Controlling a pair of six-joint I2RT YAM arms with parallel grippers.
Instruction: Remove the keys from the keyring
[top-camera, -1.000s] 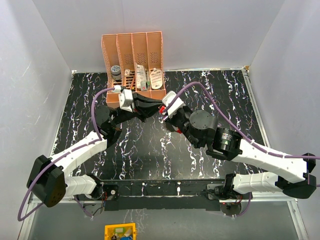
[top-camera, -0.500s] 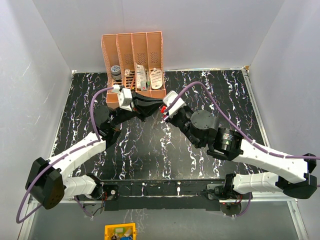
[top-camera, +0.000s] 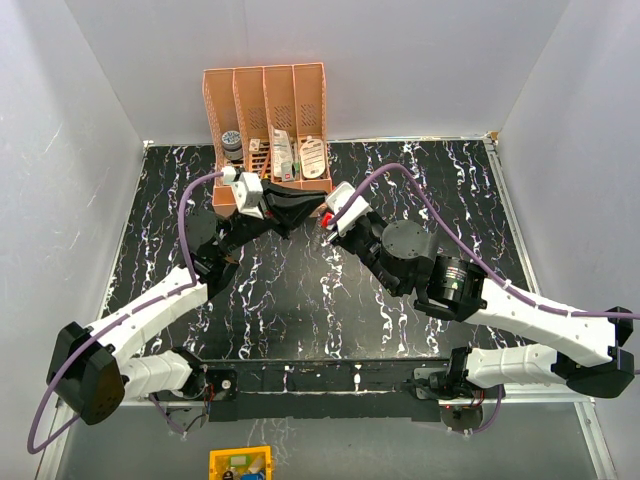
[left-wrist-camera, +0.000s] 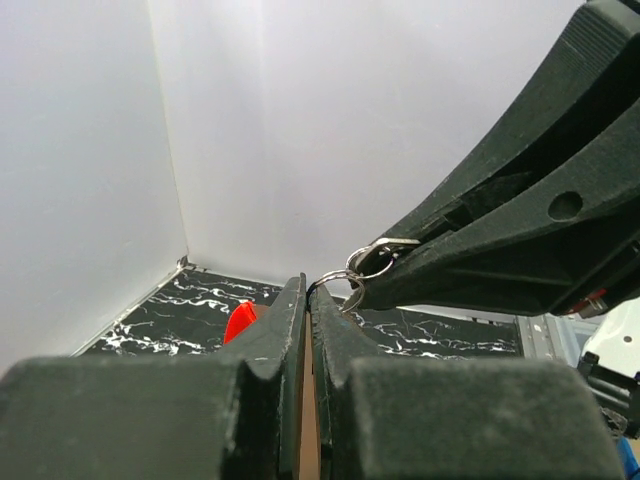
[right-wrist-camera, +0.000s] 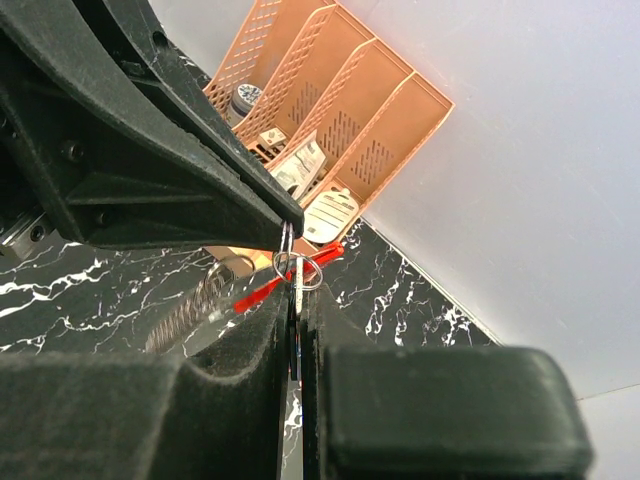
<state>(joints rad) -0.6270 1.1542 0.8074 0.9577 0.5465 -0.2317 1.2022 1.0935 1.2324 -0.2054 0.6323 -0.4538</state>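
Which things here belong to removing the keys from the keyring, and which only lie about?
Job: keyring, keys, red part, left gripper, right gripper; both shut on the keyring.
Lying about: orange rack, pale oval tag inside it, yellow object.

"Where are the keys (right-wrist-camera: 268, 286)?"
"Up in the air, off the surface, near the middle of its far edge. One part is bright red. The rest look silvery."
"And the keyring (right-wrist-camera: 298, 268)?"
"Small shiny loops. The left claw (left-wrist-camera: 306, 288) and right claw (right-wrist-camera: 297, 297) both pinch it."
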